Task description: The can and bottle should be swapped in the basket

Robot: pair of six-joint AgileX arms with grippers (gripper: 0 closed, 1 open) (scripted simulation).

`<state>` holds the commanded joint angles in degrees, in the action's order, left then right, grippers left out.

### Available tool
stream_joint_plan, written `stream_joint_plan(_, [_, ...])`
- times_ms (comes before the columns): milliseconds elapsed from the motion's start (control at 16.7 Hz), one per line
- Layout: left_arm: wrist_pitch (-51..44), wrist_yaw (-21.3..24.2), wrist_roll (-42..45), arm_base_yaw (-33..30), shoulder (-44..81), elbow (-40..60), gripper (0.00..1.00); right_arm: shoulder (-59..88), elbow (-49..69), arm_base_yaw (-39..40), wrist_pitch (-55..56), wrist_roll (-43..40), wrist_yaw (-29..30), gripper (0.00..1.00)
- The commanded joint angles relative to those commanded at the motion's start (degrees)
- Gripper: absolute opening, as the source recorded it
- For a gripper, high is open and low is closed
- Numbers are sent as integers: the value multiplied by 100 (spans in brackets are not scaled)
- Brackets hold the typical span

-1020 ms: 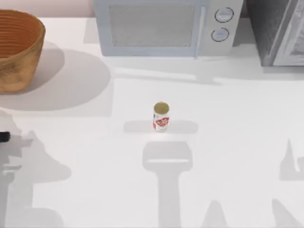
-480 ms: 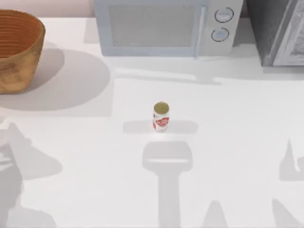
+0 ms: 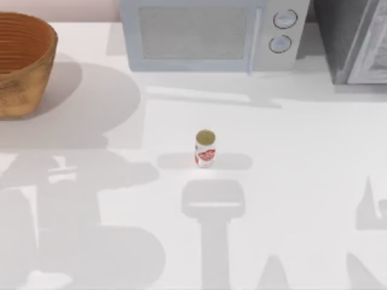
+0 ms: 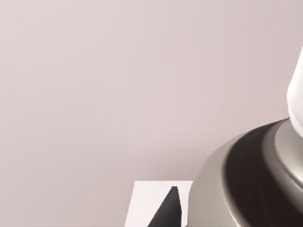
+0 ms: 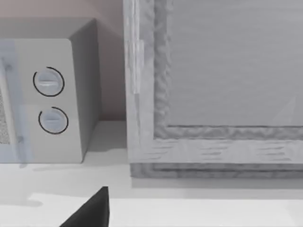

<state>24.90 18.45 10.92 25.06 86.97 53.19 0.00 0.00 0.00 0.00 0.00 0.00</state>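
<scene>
The can [image 3: 205, 148] stands upright on the white bench [image 3: 290, 181] near the centre of the top view, well apart from the basket [image 3: 24, 66], which sits at the upper left of the frame with its rim cut by the edge. What shows of the basket's inside looks bare, though part of it is out of frame, and I can make out no bottle, so I judge the swap hardly begun: the can is not yet gripped or carried to the basket. A microwave [image 3: 208, 33] stands along the back. A dark tip of the left claw [image 4: 166, 213] and one of the right claw [image 5: 90, 210] show in the wrist views; whether either is apart or together I cannot tell.
</scene>
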Motion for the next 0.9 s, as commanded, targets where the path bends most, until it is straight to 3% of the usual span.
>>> stream_joint_plan(360, [-1789, -282, -606, -1052, 97, 1588, 0, 0, 0, 0, 0, 0, 0, 100])
stream_joint_plan(900, [-1665, -334, -666, -1178, 312, 1749, 0, 0, 0, 0, 0, 0, 0, 100])
